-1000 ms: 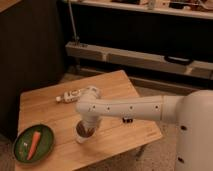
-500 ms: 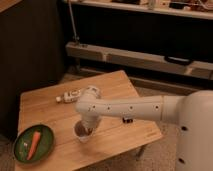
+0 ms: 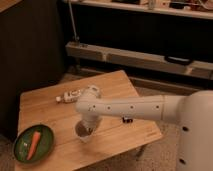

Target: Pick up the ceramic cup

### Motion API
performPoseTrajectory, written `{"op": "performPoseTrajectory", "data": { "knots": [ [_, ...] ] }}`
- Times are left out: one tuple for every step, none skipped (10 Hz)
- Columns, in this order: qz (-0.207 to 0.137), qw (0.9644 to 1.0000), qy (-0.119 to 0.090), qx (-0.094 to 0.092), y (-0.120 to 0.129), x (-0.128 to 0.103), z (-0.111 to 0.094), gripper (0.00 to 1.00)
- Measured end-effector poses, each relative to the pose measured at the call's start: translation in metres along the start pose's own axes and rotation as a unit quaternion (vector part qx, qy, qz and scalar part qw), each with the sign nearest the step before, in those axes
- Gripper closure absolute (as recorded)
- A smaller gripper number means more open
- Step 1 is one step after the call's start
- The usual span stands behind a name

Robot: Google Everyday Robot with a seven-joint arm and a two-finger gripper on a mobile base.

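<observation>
The ceramic cup (image 3: 82, 133) is a small pale round cup with a darker inside, standing on the wooden table (image 3: 50, 115) near its front middle. My white arm reaches across from the right. My gripper (image 3: 88, 127) hangs straight down at the cup, with its tip at or just inside the cup's rim on the right side. The arm's wrist hides most of the gripper.
A green plate (image 3: 22, 146) with an orange carrot (image 3: 33, 144) lies at the table's front left corner. A white bottle with a label (image 3: 70, 96) lies on its side behind the arm. A small dark object (image 3: 127, 120) sits right of the gripper. Dark shelves stand behind the table.
Little has changed. The gripper stays at the cup, perhaps slightly higher over it; the cup has shifted and tilted a little, the plate and bottle have not moved.
</observation>
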Motion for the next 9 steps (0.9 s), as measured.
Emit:
{"op": "performPoseTrajectory", "data": {
  "knots": [
    [0.001,0.9998,0.017,0.006,-0.001,0.000,-0.014,1.00],
    [0.003,0.9994,0.034,0.011,-0.002,0.001,-0.030,1.00],
    [0.006,0.9990,0.041,0.014,-0.001,0.000,-0.039,1.00],
    [0.004,0.9990,0.041,0.015,-0.003,0.001,-0.039,1.00],
    [0.002,0.9990,0.042,0.016,-0.004,0.001,-0.039,1.00],
    [0.001,0.9990,0.042,0.017,-0.003,0.002,-0.039,1.00],
    [-0.009,0.9988,0.044,0.020,-0.006,0.003,-0.043,1.00],
    [-0.029,0.9981,0.047,0.029,-0.019,0.007,-0.052,1.00],
    [-0.050,0.9965,0.056,0.037,-0.033,0.013,-0.068,1.00]
  ]
}}
